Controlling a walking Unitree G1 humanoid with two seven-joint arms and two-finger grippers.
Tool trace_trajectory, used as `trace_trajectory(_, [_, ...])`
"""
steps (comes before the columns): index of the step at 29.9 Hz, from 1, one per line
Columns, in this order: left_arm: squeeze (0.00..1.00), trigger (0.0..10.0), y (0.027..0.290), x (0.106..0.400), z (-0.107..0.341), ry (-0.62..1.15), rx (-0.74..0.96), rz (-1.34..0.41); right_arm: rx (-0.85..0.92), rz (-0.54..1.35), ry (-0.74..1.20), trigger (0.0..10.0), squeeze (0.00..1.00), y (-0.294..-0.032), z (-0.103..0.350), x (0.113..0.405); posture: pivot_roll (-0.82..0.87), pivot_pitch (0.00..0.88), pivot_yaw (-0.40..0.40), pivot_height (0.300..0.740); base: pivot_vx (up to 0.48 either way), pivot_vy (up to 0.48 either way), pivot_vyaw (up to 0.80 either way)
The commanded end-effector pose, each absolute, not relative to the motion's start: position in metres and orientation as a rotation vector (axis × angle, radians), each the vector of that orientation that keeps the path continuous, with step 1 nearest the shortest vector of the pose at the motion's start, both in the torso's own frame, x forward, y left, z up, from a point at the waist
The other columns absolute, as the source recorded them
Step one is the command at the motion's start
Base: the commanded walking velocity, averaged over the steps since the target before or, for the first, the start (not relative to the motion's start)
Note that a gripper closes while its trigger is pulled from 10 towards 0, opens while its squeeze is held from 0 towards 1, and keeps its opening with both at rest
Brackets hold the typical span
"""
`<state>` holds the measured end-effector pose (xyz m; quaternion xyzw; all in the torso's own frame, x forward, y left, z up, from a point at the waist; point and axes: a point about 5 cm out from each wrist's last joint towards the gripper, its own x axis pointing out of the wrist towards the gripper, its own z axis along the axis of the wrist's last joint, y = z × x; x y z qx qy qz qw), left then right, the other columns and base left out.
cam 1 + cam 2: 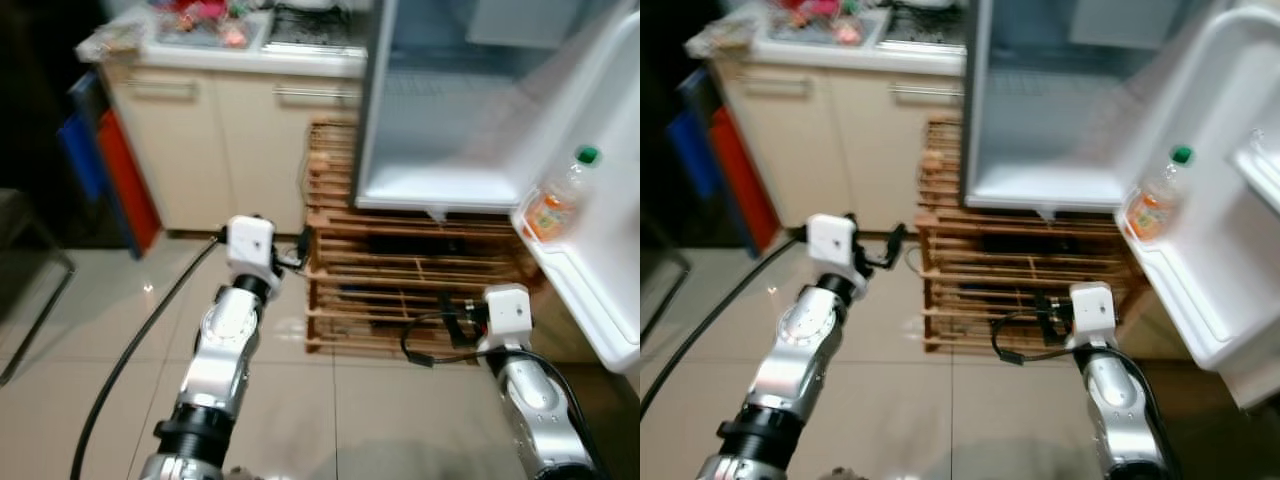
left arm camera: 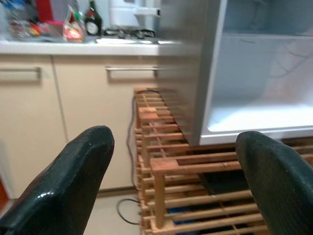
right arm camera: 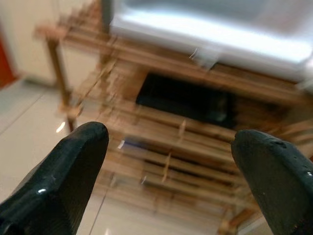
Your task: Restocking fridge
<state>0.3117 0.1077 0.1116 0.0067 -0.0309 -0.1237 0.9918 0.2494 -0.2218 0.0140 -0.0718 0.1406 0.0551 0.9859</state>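
The fridge (image 1: 440, 140) stands open on a stack of wooden pallets (image 1: 390, 290), and its lit inside looks bare. Its white door (image 1: 600, 250) swings out to the right. On the door shelf stands a bottle (image 1: 555, 205) with a green cap and an orange label. My left gripper (image 1: 295, 255) is held up beside the pallets' left edge, open, with nothing between its fingers (image 2: 83, 166). My right gripper (image 1: 455, 325) points at the pallets' lower front, below the door. It is open too, and its fingers (image 3: 73, 161) hold nothing.
Beige cabinets (image 1: 230, 130) with a cluttered worktop (image 1: 200, 25) and a hob (image 1: 310, 25) stand left of the fridge. Blue and red flat things (image 1: 100, 170) lean at the cabinet's left end. A black cable (image 1: 140, 340) trails over the tiled floor.
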Motion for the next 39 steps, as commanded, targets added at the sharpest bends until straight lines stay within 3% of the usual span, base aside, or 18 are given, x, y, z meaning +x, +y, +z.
trace_trajectory(1, [0.0, 10.0, 0.113, 0.313, 0.107, -0.047, 0.018, -0.243, -0.195, 0.081, 0.524, 10.0, 0.0, -0.243, -0.02, 0.221, -0.21, 0.0, -0.005, 0.74, 0.0, -0.469, 0.0])
trace_trajectory(2, [0.0, 10.0, 0.113, 0.313, 0.107, -0.047, 0.018, -0.243, -0.195, 0.081, 0.524, 10.0, 0.0, -0.243, -0.02, 0.221, -0.21, 0.0, -0.005, 0.74, 0.0, -0.469, 0.0])
trace_trajectory(7, [0.0, 10.0, 0.118, 0.316, 0.097, 0.01, 0.005, -0.231, -0.217, -0.139, 0.941, 10.0, 0.0, -0.289, -0.061, 0.157, -0.21, 0.0, -0.006, 0.74, 0.057, -0.091, 0.0])
trace_trajectory(10, [0.0, 10.0, 0.119, 0.316, 0.091, 0.039, 0.01, -0.235, -0.19, -0.237, 1.019, 10.0, 0.0, -0.3, -0.066, 0.141, -0.22, 0.0, -0.007, 0.74, 0.0, 0.0, 0.0])
trace_trajectory(12, [0.0, 10.0, 0.124, 0.317, 0.066, 0.203, 0.07, -0.253, -0.146, -0.4, 1.112, 10.0, 0.0, -0.314, -0.073, 0.115, -0.22, 0.0, -0.011, 0.74, 0.0, 0.0, 0.0])
trace_trajectory(13, [0.0, 10.0, 0.124, 0.317, 0.066, 0.203, 0.07, -0.253, -0.146, -0.4, 1.112, 10.0, 0.0, -0.314, -0.073, 0.115, -0.22, 0.0, -0.011, 0.74, 0.0, 0.0, 0.0])
trace_trajectory(15, [0.0, 10.0, 0.133, 0.313, 0.037, 0.418, 0.113, -0.249, -0.106, -0.553, 1.153, 10.0, 0.0, -0.327, -0.072, 0.098, -0.22, 0.0, -0.007, 0.74, 0.0, 0.0, 0.0])
trace_trajectory(22, [0.0, 10.0, 0.136, 0.307, 0.022, 0.537, 0.082, -0.295, -0.043, -0.827, 1.12, 10.0, 0.0, -0.358, -0.059, 0.084, -0.22, 0.0, 0.02, 0.74, 0.0, 0.0, 0.0])
trace_trajectory(26, [0.0, 10.0, 0.129, 0.301, 0.014, 0.588, 0.12, -0.371, -0.035, -0.933, 1.036, 10.0, 0.0, -0.381, -0.041, 0.09, -0.23, 0.0, 0.045, 0.74, 0.0, 0.0, 0.0])
trace_trajectory(32, [0.0, 10.0, 0.124, 0.304, 0.019, 0.555, 0.128, -0.405, -0.094, -0.961, 0.839, 10.0, 0.0, -0.403, -0.009, 0.129, -0.22, 0.0, 0.059, 0.74, 0.0, 0.0, 0.0])
trace_trajectory(36, [0.0, 10.0, 0.117, 0.321, 0.062, 0.232, 0.055, -0.405, -0.088, -0.655, 0.511, 10.0, 0.0, -0.358, 0.005, 0.198, -0.22, 0.0, 0.04, 0.74, 0.0, 0.0, 0.0])
trace_trajectory(39, [0.0, 10.0, 0.113, 0.32, 0.077, 0.12, 0.041, -0.413, -0.058, -0.478, 0.438, 10.0, 0.0, -0.314, -0.002, 0.211, -0.22, 0.0, 0.031, 0.74, 0.0, 0.0, 0.0])
